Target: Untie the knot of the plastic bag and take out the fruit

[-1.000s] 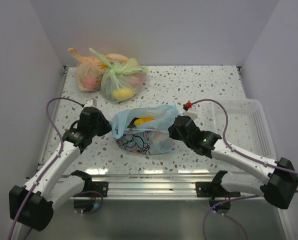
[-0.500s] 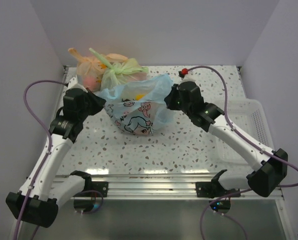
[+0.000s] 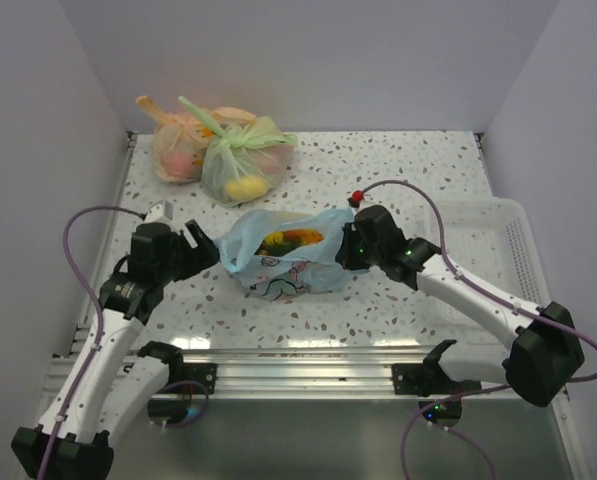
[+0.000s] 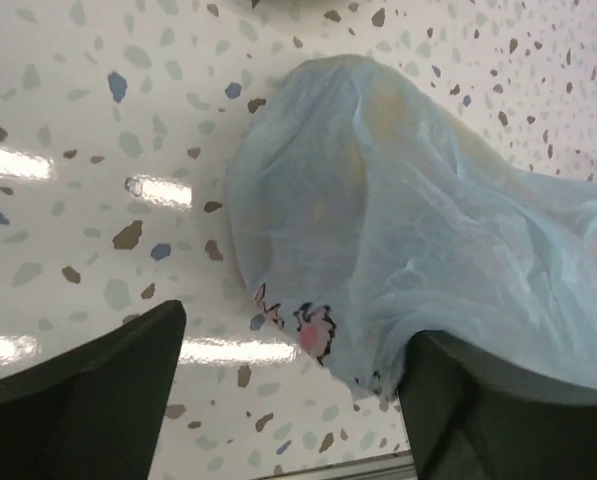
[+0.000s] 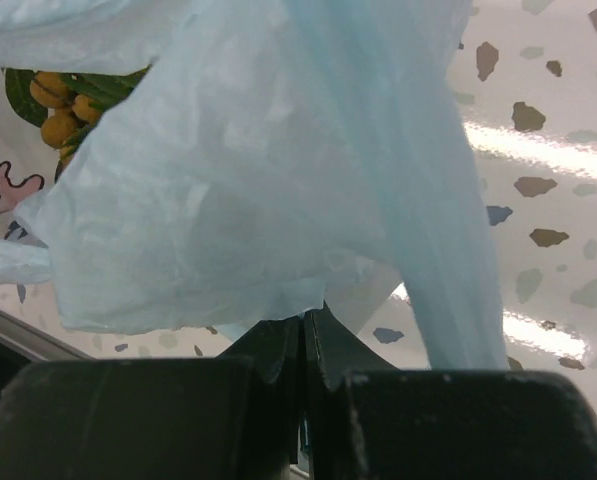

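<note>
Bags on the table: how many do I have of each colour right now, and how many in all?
light blue bag: 1
green bag: 1
orange bag: 1
Total: 3

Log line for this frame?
left gripper: open | right gripper: shut on plastic bag | bag mouth: open | fruit: inside
</note>
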Available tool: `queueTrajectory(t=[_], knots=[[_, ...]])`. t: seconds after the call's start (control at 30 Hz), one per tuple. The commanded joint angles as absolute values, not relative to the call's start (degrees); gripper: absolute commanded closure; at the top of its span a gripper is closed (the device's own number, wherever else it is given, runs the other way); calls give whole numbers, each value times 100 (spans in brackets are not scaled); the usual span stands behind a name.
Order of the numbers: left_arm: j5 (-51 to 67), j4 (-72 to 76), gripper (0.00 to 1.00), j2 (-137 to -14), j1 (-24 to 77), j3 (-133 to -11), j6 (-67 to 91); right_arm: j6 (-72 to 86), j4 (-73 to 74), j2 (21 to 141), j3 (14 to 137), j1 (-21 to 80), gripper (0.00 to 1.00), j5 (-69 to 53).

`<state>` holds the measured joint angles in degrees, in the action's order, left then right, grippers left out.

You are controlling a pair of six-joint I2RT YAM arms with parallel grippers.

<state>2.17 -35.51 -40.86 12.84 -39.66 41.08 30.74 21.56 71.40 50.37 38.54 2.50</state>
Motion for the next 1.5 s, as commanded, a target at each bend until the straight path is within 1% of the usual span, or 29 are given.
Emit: queueTrajectory(t=[0.0,0.07,0.13,0.23,0.4,0.47,0.5,0.53,0.57,0.6,0.77,0.97,1.0,1.07,1.17,1.33,1.47], knots=[[-281,-4207,9,-4437,1222,-5768,2904,2663,2434,6733,5010,3762,100,545],[-124,-4402,0,-4770,1222,-6334,2516,2602,2443,6697,5036,3762,100,545],[165,-4578,0,-4991,1222,-7009,1918,2593,2452,6671,5080,3762,100,510],[676,-4815,0,-5361,1222,-7679,1372,2540,2487,6697,5168,3762,100,448],[1019,-4642,0,-5730,1257,-8112,923,2479,2522,6697,5291,3771,100,369],[1168,-4509,0,-5905,1397,-8191,862,2461,2514,6689,5291,3779,100,352],[1117,-4396,0,-5985,1693,-8235,870,2470,2514,6697,5291,3779,100,352],[977,-4377,0,-6064,1931,-8331,861,2478,2514,6706,5291,3779,100,352],[436,-4377,0,-6299,2229,-8410,870,2470,2514,6706,5265,3779,100,360],[196,-4412,0,-6432,2702,-8576,853,2478,2496,6706,5247,3788,100,369],[-955,-4404,0,-7188,3357,-9043,888,2496,2487,6706,5221,3832,100,378],[-1493,-4526,0,-7961,3998,-9641,528,2496,2452,6706,5203,3850,100,404],[-1807,-4631,0,-8076,4225,-9633,371,2505,2435,6715,5203,3858,100,404],[-2360,-4737,0,-8348,4411,-9467,212,2514,2435,6715,5194,3858,100,396],[-2855,-4738,0,-8464,4544,-9001,298,2514,2435,6689,5159,3867,100,378],[-3023,-4123,0,-8279,4535,-7990,360,2496,2452,6609,5080,3867,100,404],[-3855,-3850,0,-8367,4491,-7630,518,2452,2452,6592,4993,3867,100,431]])
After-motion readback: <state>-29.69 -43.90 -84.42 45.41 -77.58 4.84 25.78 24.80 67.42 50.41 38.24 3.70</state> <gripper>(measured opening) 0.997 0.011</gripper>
